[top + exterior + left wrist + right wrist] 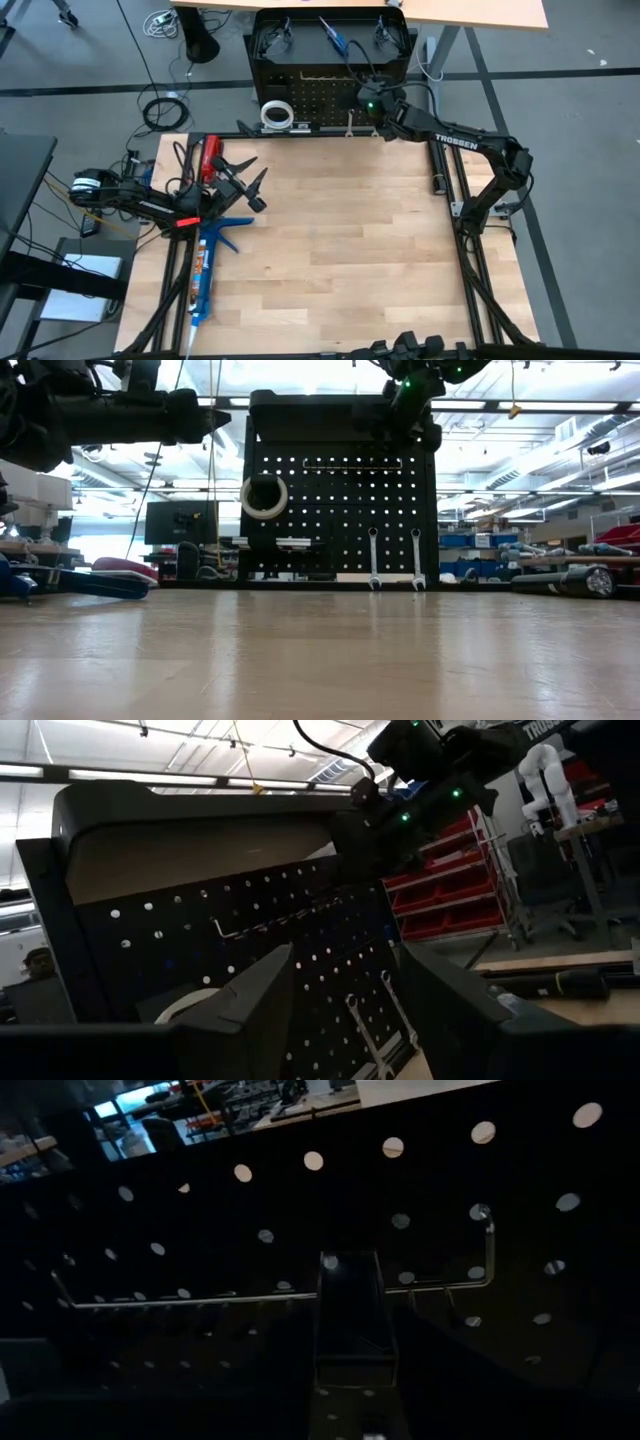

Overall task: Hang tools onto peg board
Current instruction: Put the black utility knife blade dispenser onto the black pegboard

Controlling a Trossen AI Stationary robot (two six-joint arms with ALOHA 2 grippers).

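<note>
The black peg board [330,85] stands at the table's far edge. A white tape roll [264,497] hangs on a peg at its left. Two silver wrenches [373,560] [417,560] hang by their top ends at its lower right. Two safety glasses [275,35] [390,30] and a blue-handled screwdriver [335,35] lie on the top of the board's frame. My right gripper [372,100] is high against the board's right part, shut on a black block-like thing [352,1315]. My left gripper [255,190] hovers open over the table's left side, holding nothing. My right gripper pinches the block-like thing between its two fingers at the thing's near end [352,1365]. The dark fingers hide the exact spot. It comes at the board from the table's near side, nearly level. The thing points along the fingers, clear of the table, its far end [348,1265] at the wire rail [200,1300].
A red-handled tool [208,155] and a long blue caulking gun [205,265] lie along the table's left edge, beside my left arm. The pale wooden tabletop [350,240] stretches from the board to the near edge.
</note>
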